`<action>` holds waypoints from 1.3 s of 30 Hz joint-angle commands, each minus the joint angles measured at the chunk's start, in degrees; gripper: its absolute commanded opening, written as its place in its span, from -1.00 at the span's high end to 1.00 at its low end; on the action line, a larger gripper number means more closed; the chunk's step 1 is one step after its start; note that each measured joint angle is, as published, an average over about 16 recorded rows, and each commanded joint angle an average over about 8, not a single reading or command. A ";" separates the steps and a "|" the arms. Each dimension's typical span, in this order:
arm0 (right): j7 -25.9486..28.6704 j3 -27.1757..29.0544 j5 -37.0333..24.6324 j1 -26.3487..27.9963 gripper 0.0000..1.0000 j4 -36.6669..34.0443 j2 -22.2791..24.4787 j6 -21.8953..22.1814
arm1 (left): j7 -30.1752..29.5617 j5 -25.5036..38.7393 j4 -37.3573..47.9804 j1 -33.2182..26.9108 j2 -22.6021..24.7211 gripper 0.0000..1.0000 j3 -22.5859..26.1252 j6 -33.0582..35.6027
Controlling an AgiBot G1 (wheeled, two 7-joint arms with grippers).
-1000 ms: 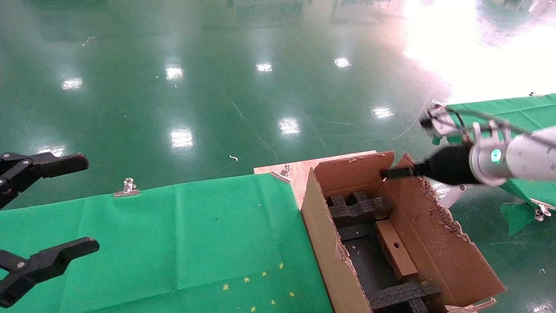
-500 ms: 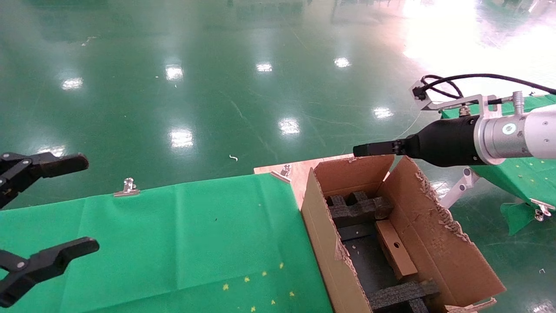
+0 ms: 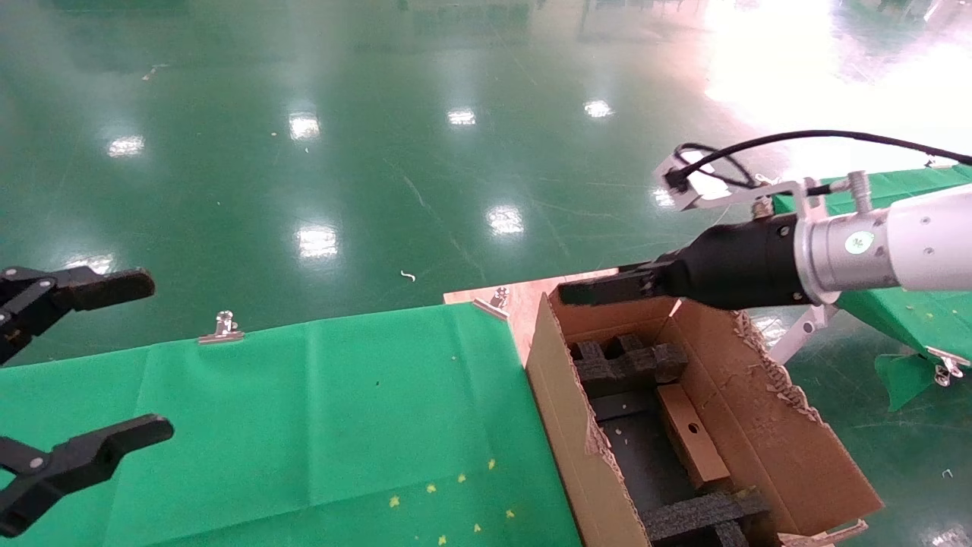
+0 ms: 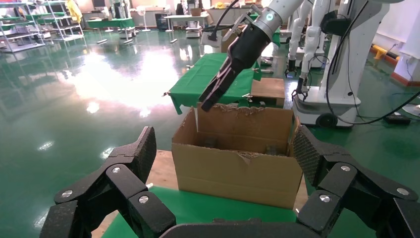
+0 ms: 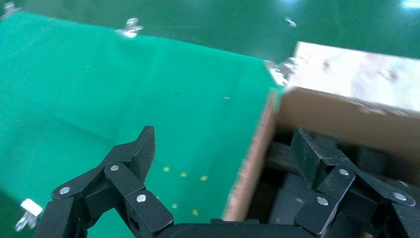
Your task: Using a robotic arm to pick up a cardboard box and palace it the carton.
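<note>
The small cardboard box [image 3: 687, 437], hole upward, lies inside the large carton [image 3: 562, 425] between black foam inserts [image 3: 626, 365]. The white robotic arm [image 3: 926, 243] reaches in from the right. Its right gripper [image 3: 585, 292] hovers above the carton's far end, open and empty. In the right wrist view the right gripper [image 5: 225, 148] straddles the carton's wall [image 5: 250, 168]. My left gripper [image 3: 125, 361] is open and empty at the far left over the green cloth. In the left wrist view the left gripper [image 4: 223, 153] faces the carton [image 4: 237, 173].
A green cloth [image 3: 326, 418] clipped with metal clips [image 3: 222, 327] covers the table left of the carton. The carton stands on a wooden board [image 3: 524, 296]. A second green-covered table [image 3: 911, 197] is at the right. Shiny green floor lies beyond.
The right arm rose from the carton's right flap and moved left, so its gripper now hangs over the carton's far end. The box and left gripper have not moved.
</note>
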 commanded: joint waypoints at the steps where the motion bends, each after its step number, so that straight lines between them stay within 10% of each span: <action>1: -2.63 2.15 1.34 -1.61 -1.00 -0.03 -0.43 -1.08 | 0.00 0.00 0.00 0.00 0.00 -1.00 0.00 0.00; 39: -53.06 43.24 27.08 -32.54 -1.00 -0.58 -8.76 -21.75 | 0.00 0.00 0.00 0.00 0.00 -1.00 0.00 0.00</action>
